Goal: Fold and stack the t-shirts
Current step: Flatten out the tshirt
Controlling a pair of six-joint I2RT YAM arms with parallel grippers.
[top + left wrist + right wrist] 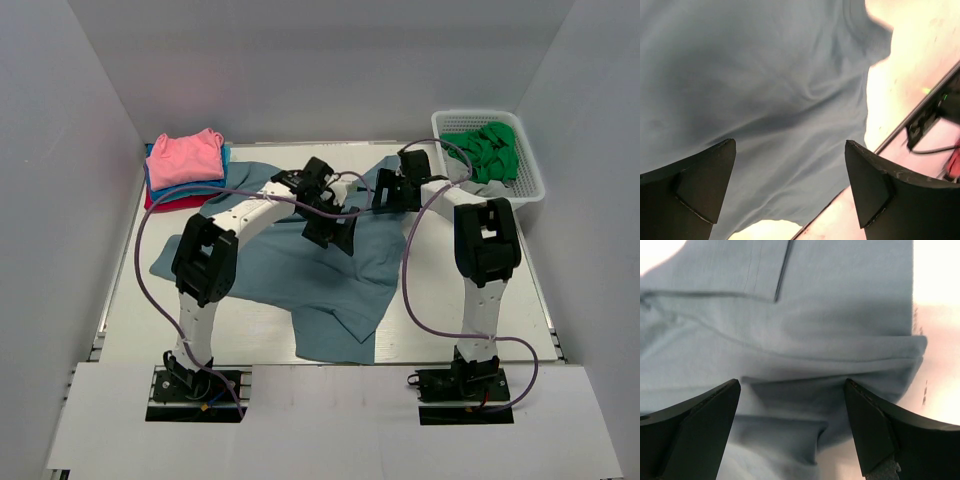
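Part of the work looks done: at the far left of the table (440, 320) a small stack sits folded, a pink shirt (185, 155) on top, a bright blue shirt (227, 155) showing at its edge beneath, and a red shirt (165, 200) at the bottom. The large slate-blue t-shirt (300, 275) is the one in hand and is not yet folded; it lies spread and rumpled across the middle of the table, one corner trailing toward the near edge. The left gripper (333, 232) hangs over its middle with jaws wide apart and nothing between them, only smooth cloth below in the left wrist view (765, 75). The right gripper (390, 195) hovers over the shirt's far right part, likewise released and empty, above a doubled-over fold with a hem line in the right wrist view (815, 315). So this shirt has its whole fold to go, then the move onto the stack. A white mesh basket (530, 190) at the far right holds crumpled green cloth (492, 150); these may be more shirts waiting, though the view is too small to be sure
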